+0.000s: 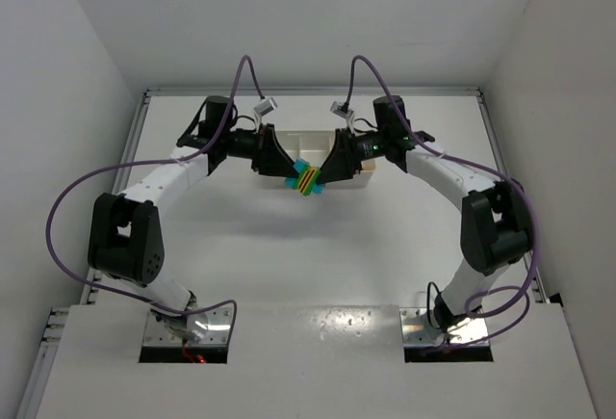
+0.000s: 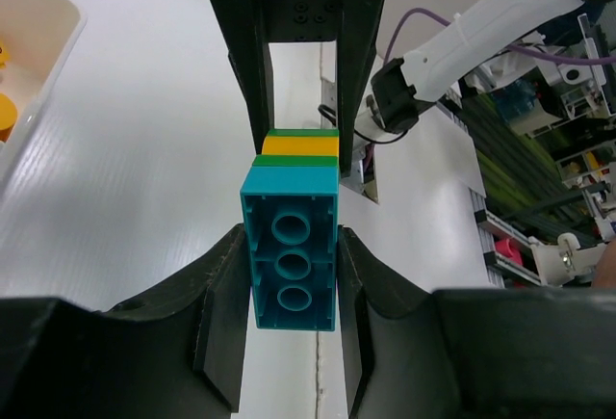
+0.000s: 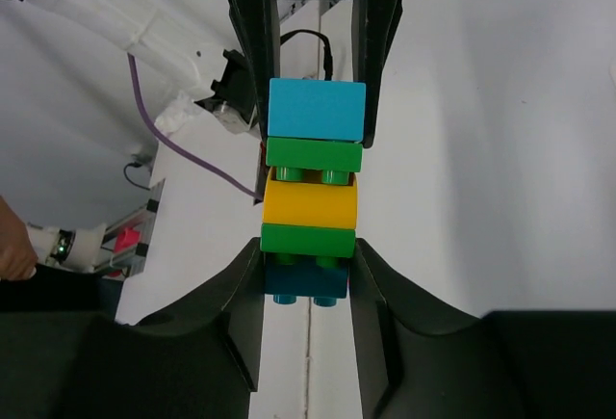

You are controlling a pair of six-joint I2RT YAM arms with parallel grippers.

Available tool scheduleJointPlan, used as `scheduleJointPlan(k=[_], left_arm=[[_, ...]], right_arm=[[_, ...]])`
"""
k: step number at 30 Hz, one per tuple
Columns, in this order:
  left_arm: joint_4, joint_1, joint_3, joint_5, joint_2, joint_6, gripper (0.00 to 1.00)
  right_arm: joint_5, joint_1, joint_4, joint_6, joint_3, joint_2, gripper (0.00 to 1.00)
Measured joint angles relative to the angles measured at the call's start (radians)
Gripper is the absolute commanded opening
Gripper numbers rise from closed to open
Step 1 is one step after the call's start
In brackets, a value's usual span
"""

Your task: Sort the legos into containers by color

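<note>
**Top view.** A five-brick lego stack [image 1: 306,181] is held between the two arms over the white table [image 1: 308,255], at the near edge of the white tray [image 1: 310,142].

**Left wrist view.** The left gripper [image 2: 289,246] is clamped on the cyan end brick [image 2: 289,274], whose hollow underside is turned to the camera. Green, yellow and green layers are seen beyond it. A corner of one tray compartment [image 2: 43,43], with yellow-orange pieces [image 2: 5,116] inside, is shown at the left edge.

**Right wrist view.** The right gripper [image 3: 308,263] is pinched on the opposite end of the stack. Its fingers [image 3: 241,318] are pressed against the dark cyan brick and the green one next to it. The order read away from the camera is dark cyan, green, yellow, green, light blue.
</note>
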Motion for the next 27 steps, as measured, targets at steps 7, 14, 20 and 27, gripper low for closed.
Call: scheduleJointPlan(k=[7, 14, 20, 27], left_arm=[[0.008, 0.011, 0.0, -0.011, 0.0, -0.005, 0.0], [0.181, 0.129, -0.037, -0.137, -0.034, -0.128, 0.0], [0.254, 0.174, -0.048, -0.209, -0.076, -0.168, 0.0], [0.212, 0.154, -0.139, -0.458, -0.195, -0.096, 0.0]], right_arm=[[0.008, 0.0, 0.002, 0.001, -0.003, 0.0, 0.06], [0.009, -0.016, -0.09, -0.069, -0.032, -0.006, 0.0], [0.022, -0.033, -0.184, -0.143, -0.052, -0.018, 0.0], [0.121, -0.076, -0.249, -0.236, -0.062, -0.068, 0.0]])
